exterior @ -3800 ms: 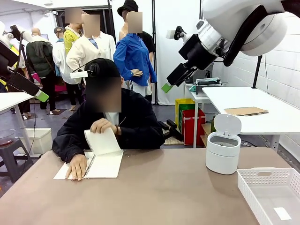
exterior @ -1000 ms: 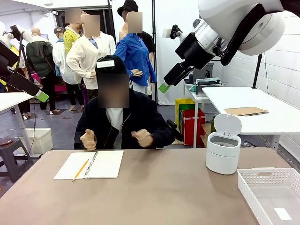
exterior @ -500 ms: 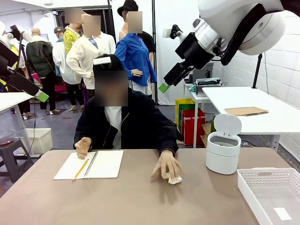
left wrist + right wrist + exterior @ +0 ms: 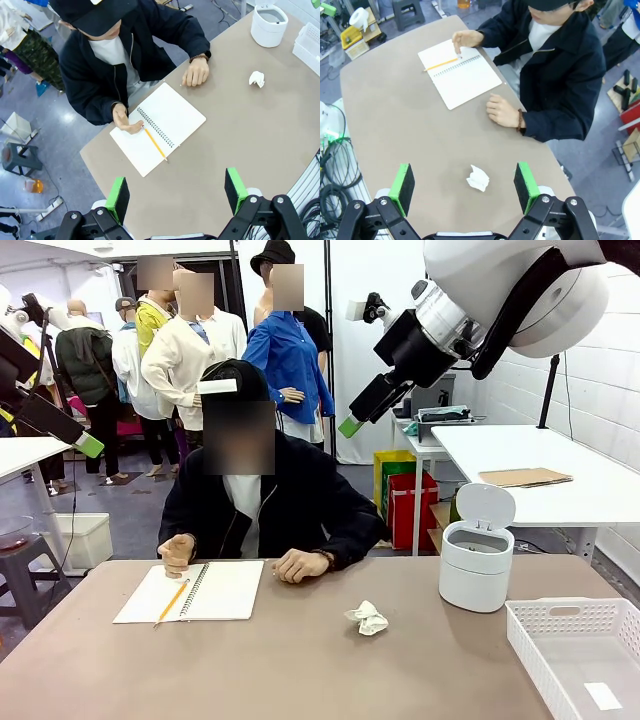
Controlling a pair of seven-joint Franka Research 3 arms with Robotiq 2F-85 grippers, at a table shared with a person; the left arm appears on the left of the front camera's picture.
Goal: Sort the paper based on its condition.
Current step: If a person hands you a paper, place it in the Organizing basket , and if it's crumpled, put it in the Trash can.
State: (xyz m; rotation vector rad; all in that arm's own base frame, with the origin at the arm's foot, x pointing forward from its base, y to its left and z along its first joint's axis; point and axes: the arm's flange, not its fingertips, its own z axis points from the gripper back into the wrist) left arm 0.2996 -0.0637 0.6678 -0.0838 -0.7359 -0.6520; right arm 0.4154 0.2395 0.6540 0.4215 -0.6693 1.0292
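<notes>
From the front, a person in a dark jacket sits at the far side of a tan worktop [image 4: 300, 660], one hand [image 4: 178, 552] at the top edge of an open spiral notebook [image 4: 205, 590] and the other hand [image 4: 300, 565] resting on the worktop just beside the notebook's right edge. A yellow pencil [image 4: 173, 601] lies across the notebook's left page. A crumpled ball of white paper [image 4: 367, 618] sits alone near the middle of the worktop, apart from the person's hands. To its right stands a small white bin [image 4: 476, 565] with its lid tipped up, and at the near right corner a white slotted basket [image 4: 575, 650]. The right gripper [image 4: 352, 423] hangs high above the worktop at the end of its white arm, and the left gripper [image 4: 88, 445] is raised at the left edge; from here I cannot tell how either pair of jaws stands. In the left wrist view, looking down from high up, the left gripper's green pads [image 4: 119, 194] are set wide apart, jaws released and holding nothing; below them lie the notebook [image 4: 160, 127] with its pencil [image 4: 155, 143], the person's hands on it and beside it, the paper ball [image 4: 257, 78] farther off, and the bin [image 4: 269, 25]. In the right wrist view, the right gripper's green pads [image 4: 402, 182] are likewise spread wide with nothing between them, and the paper ball [image 4: 478, 177] lies on the worktop directly below the gap, with the notebook [image 4: 460, 72] beyond it.
</notes>
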